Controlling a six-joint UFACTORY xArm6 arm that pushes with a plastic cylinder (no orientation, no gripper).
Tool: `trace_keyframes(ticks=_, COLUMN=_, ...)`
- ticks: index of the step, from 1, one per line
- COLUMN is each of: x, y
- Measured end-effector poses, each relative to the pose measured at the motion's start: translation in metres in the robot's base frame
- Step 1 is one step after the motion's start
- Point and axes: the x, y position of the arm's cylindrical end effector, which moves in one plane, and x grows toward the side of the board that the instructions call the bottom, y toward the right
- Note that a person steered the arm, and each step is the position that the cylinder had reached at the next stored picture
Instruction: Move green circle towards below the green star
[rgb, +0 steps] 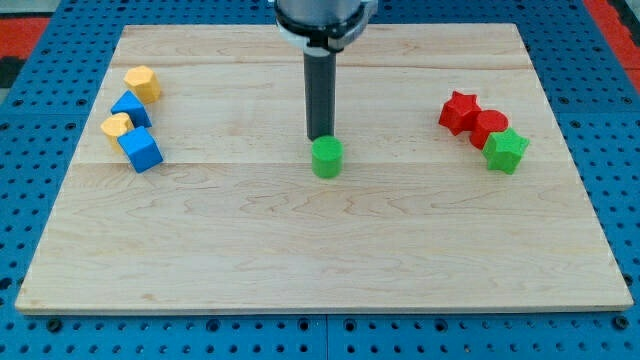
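The green circle (327, 157) sits near the middle of the wooden board. The green star (506, 150) lies at the view's right, touching a red cylinder (488, 128) that sits next to a red star (460, 112). My tip (321, 137) is right behind the green circle, at its top edge in the view, touching or nearly touching it. The rod rises straight up from there to the arm at the view's top.
At the view's left is a cluster: a yellow hexagon block (142, 83), a blue block (130, 108), a yellow block (116, 126) and a blue cube (141, 150). The wooden board (320, 250) rests on a blue pegboard surface.
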Motion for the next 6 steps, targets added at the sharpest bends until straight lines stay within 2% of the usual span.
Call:
trace_keyframes(ticks=2, x=0.057, y=0.003)
trace_keyframes(ticks=3, x=0.090, y=-0.032)
trace_keyframes(ticks=4, x=0.116, y=-0.024)
trace_keyframes(ticks=6, x=0.088, y=-0.001)
